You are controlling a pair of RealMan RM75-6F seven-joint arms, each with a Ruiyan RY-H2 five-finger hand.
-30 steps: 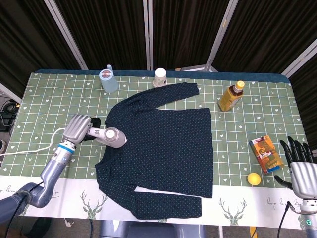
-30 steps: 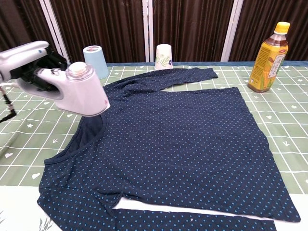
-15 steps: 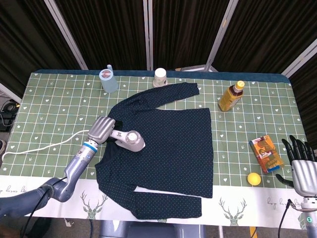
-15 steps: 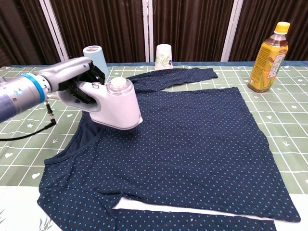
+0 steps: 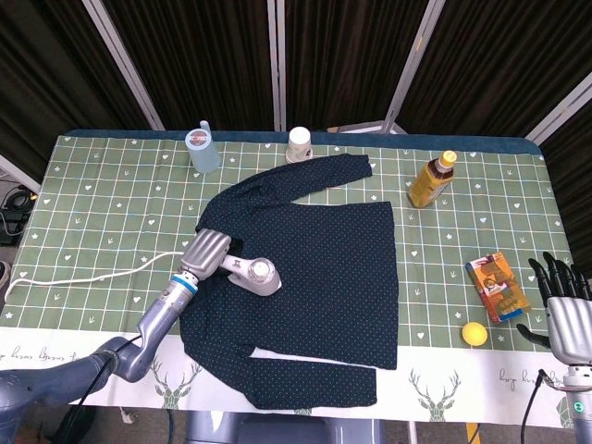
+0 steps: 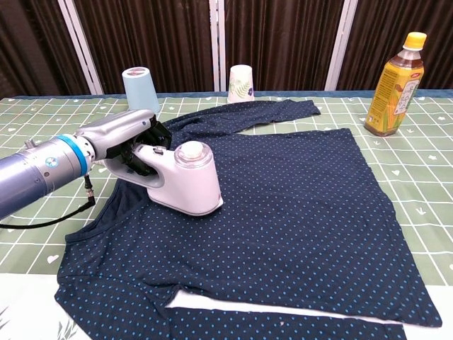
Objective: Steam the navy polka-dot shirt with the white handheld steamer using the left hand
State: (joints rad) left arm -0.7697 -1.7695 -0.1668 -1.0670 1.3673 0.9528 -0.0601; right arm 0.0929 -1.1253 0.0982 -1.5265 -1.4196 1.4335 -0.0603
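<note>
The navy polka-dot shirt (image 5: 314,268) (image 6: 283,205) lies flat on the green checked table (image 5: 102,203), sleeves stretched toward the back and the front edge. My left hand (image 5: 207,252) (image 6: 126,145) grips the handle of the white handheld steamer (image 5: 253,276) (image 6: 182,180), whose head sits low on the shirt's left chest area near the collar. A white cord (image 5: 83,275) trails left from it. My right hand (image 5: 562,310) hangs open off the table's right front corner, holding nothing.
At the back stand a light blue cup (image 5: 203,151) (image 6: 139,88) and a white paper cup (image 5: 299,143) (image 6: 241,83). A yellow-capped tea bottle (image 5: 433,179) (image 6: 396,86) stands at back right. An orange snack box (image 5: 498,287) and a yellow ball (image 5: 474,334) lie front right.
My left hand carried the steamer rightward from the shirt's left edge onto the body of the shirt and lowered it. The right hand barely moved.
</note>
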